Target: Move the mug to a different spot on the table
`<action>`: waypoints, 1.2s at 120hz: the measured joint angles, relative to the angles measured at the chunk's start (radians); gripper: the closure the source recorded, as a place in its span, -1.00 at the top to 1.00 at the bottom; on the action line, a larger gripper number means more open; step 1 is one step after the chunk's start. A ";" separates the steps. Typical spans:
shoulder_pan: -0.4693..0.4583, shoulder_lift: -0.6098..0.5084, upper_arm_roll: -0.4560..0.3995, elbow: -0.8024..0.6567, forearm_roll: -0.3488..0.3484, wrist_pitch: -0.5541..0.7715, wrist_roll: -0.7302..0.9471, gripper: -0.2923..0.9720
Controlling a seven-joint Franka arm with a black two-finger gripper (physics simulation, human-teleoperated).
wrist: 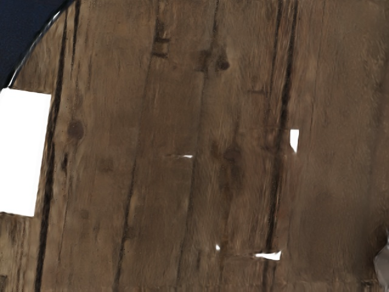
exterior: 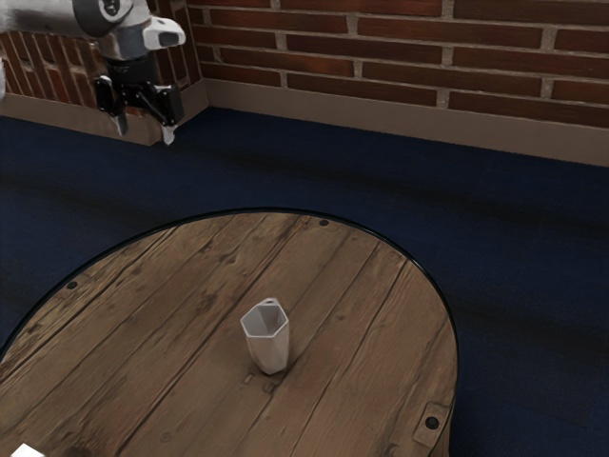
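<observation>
A pale grey, faceted mug (exterior: 265, 335) stands upright on the round wooden table (exterior: 152, 314), toward the exterior view's right of its middle. My gripper (exterior: 143, 128) hangs high above the table's far left part, well away from the mug, and its two fingers are spread apart with nothing between them. In the wrist view the table planks (wrist: 182, 152) lie far below the hand, and a sliver of the mug (wrist: 383, 264) shows at the frame's edge.
A white block (wrist: 23, 152) lies at the table's rim near the dark blue floor (exterior: 457, 209); it also shows as a white block (exterior: 26, 450) at the exterior view's lower left. A brick wall (exterior: 400, 48) runs behind.
</observation>
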 joint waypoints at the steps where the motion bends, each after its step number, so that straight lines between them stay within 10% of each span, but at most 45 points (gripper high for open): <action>1: -0.002 0.000 -0.012 0.000 0.000 -0.003 0.002 0.53; 49: -0.005 0.265 -0.152 -0.128 -0.192 0.143 -0.068 0.54; 144: -0.005 0.273 -0.223 -0.391 -0.316 0.392 -0.470 0.46</action>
